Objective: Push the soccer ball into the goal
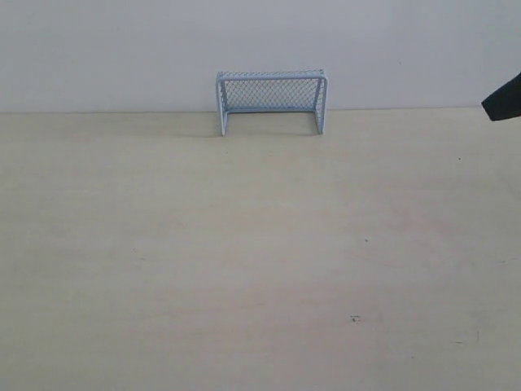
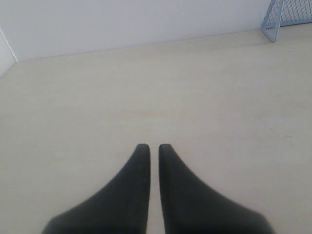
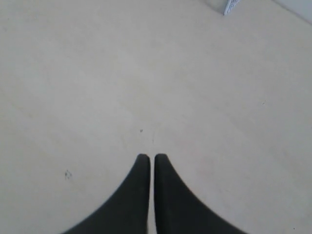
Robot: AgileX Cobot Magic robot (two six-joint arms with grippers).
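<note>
The pale blue-grey goal stands against the white back wall, mouth facing the table. One of its posts shows in the left wrist view, and a corner of the goal shows in the right wrist view. The soccer ball is not in any view. My left gripper is shut with nothing between its black fingers, hovering over bare tabletop. My right gripper is also shut and empty. Only a dark tip of the right arm shows at the right edge of the exterior view.
The light wooden table runs up to a white wall. Small dark specks mark the surface.
</note>
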